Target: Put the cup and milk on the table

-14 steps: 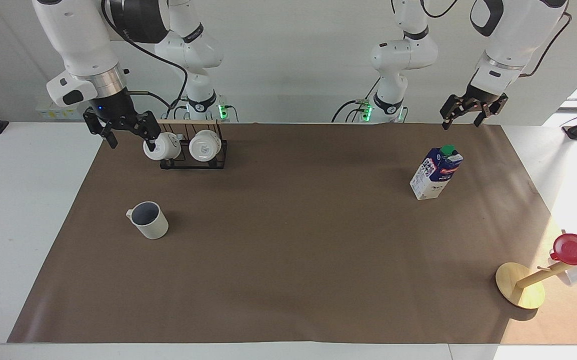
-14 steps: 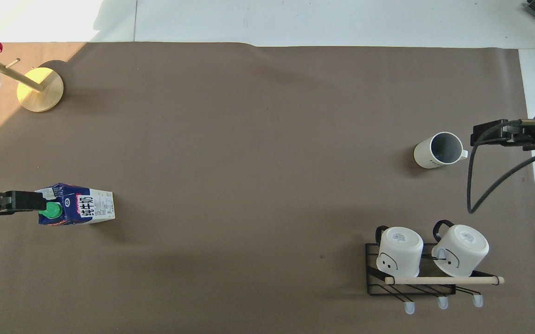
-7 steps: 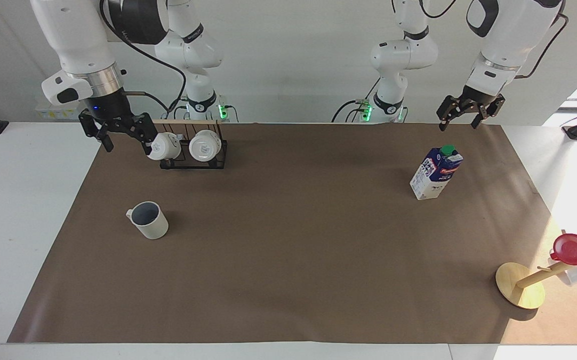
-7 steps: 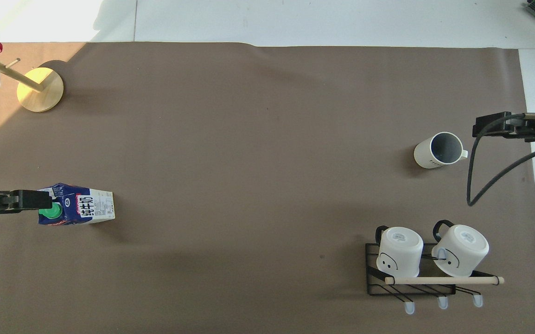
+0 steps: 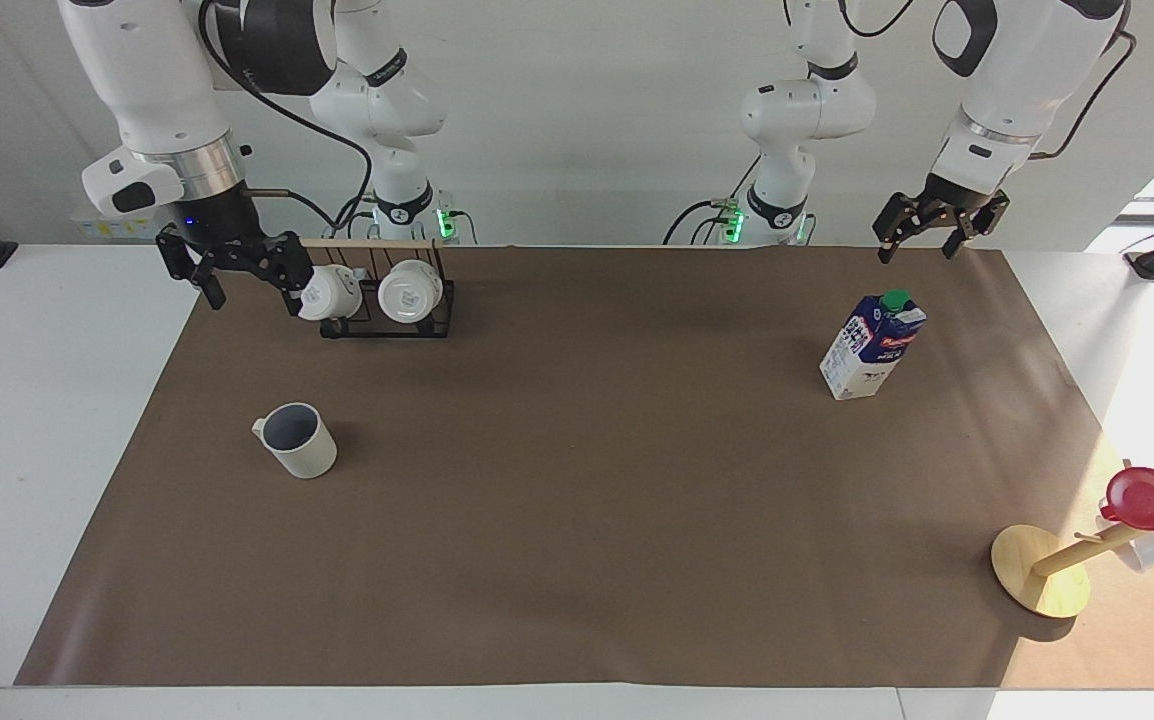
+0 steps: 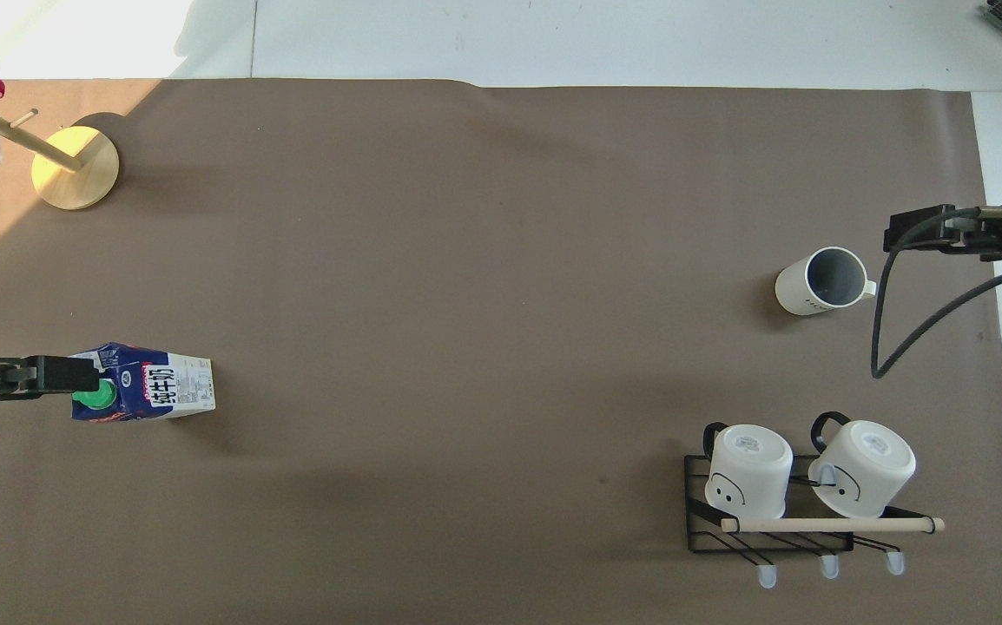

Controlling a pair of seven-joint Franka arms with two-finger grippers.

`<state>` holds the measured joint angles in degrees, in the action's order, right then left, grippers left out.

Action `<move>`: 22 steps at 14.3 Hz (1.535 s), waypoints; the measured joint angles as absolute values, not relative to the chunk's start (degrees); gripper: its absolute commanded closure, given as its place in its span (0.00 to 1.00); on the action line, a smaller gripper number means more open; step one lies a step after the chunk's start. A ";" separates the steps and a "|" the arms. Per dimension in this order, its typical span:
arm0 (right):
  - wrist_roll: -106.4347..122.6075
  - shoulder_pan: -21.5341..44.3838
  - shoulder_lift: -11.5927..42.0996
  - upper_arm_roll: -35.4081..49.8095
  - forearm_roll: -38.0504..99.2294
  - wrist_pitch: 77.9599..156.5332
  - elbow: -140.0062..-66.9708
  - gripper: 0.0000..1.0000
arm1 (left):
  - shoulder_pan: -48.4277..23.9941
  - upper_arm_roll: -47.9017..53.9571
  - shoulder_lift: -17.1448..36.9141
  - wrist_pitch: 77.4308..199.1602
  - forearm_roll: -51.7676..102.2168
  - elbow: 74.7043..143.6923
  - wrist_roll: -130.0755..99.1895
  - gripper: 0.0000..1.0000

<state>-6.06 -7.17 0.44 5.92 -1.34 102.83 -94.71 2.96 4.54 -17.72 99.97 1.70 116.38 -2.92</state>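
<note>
Currently nothing being held: left pincer (image 5: 919, 228) and right pincer (image 5: 240, 272) both spread apart, raised. Milk (image 5: 872, 345) judged light, crushable; cup (image 5: 298, 440) rigid, best gripped across wall.

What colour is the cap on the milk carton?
Green. The round cap tops the milk carton; it shows best in the overhead view.
</note>
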 measured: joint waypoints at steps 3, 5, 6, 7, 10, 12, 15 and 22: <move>-6.06 -8.86 4.20 5.79 -1.34 105.37 -95.16 0.00 | 2.96 4.53 -17.65 102.76 1.70 118.33 -2.88 0.00; -6.06 -9.06 7.46 5.77 -1.38 107.71 -96.09 0.00 | 2.96 4.35 -17.62 104.33 1.69 119.61 -1.52 0.00; -6.06 -9.12 8.85 5.76 -1.41 110.08 -96.97 0.00 | 3.03 4.18 -17.61 105.54 1.69 120.41 0.21 0.00; -6.06 -9.18 9.86 5.76 -1.51 112.84 -98.15 0.00 | 3.30 4.02 -17.60 106.68 1.69 121.31 2.07 0.00; -6.06 -8.94 10.67 5.87 -3.20 117.75 -101.92 0.00 | 4.09 3.55 -17.59 108.29 1.69 123.60 5.25 0.00; -6.06 -8.73 11.07 5.94 -3.74 118.48 -103.42 0.05 | 4.06 3.72 -17.60 108.87 1.69 124.47 5.64 0.00; -6.74 -8.24 12.46 5.99 -3.76 119.38 -104.29 0.15 | 4.05 3.89 -17.60 110.51 1.69 125.71 5.70 0.00; -9.63 -6.87 13.70 5.94 -5.76 124.87 -110.02 0.37 | 4.01 4.04 -17.60 114.84 1.69 128.75 5.99 0.00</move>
